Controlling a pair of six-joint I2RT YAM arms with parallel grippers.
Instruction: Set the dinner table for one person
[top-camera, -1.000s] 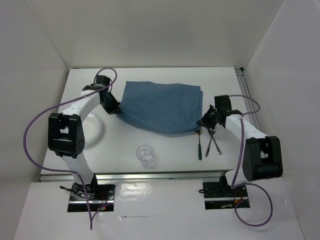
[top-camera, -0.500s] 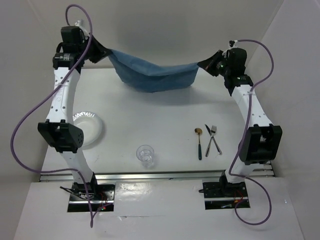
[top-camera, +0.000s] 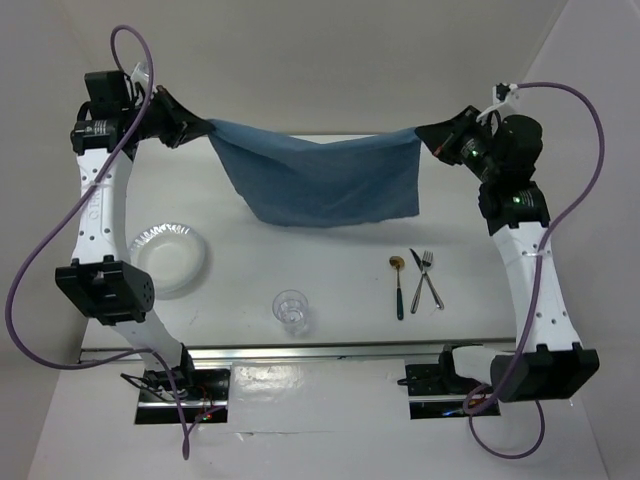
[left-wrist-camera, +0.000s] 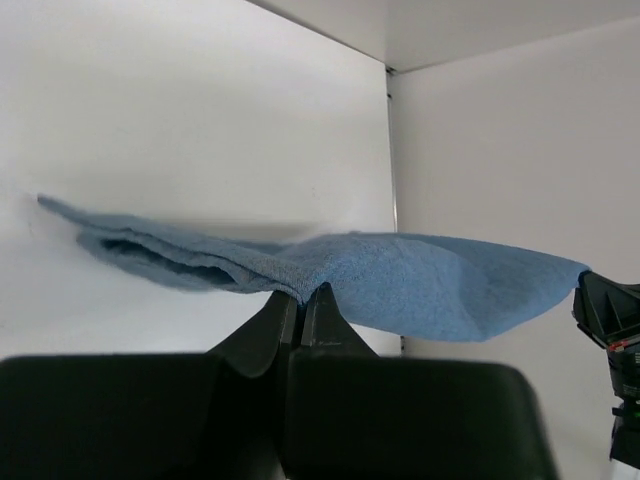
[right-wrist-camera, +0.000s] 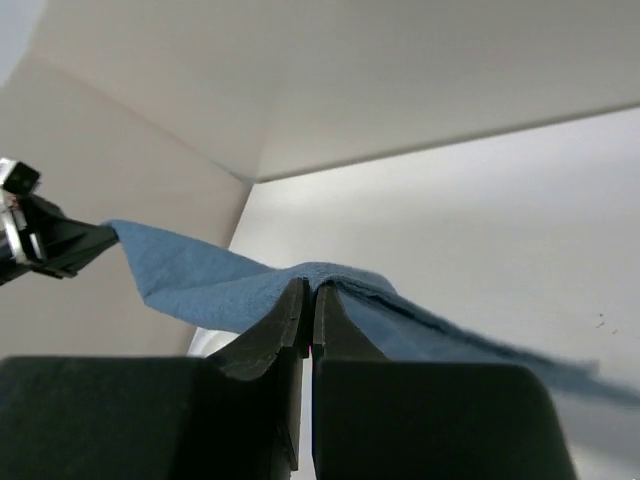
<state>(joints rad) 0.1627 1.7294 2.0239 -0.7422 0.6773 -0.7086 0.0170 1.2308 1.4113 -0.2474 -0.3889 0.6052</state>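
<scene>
The blue cloth placemat (top-camera: 320, 180) hangs in the air above the white dinner table (top-camera: 330, 270), stretched between my two grippers. My left gripper (top-camera: 203, 131) is shut on its left corner, and the cloth (left-wrist-camera: 400, 275) drapes over the left gripper (left-wrist-camera: 301, 292) in the left wrist view. My right gripper (top-camera: 424, 134) is shut on its right corner, and the cloth (right-wrist-camera: 220, 285) shows over the right gripper (right-wrist-camera: 311, 288) in the right wrist view. A white plate (top-camera: 171, 258) lies at the left. A clear glass (top-camera: 291, 309) stands near the front. A spoon (top-camera: 398, 285), knife (top-camera: 425, 275) and fork (top-camera: 423, 278) lie at the right.
White walls close in the table on the left, back and right. A metal rail (top-camera: 300, 350) runs along the near edge. Purple cables loop from both arms.
Both grippers have lifted and spread wider, pulling the cloth taut. It now hangs flatter and higher over the table's back half.
</scene>
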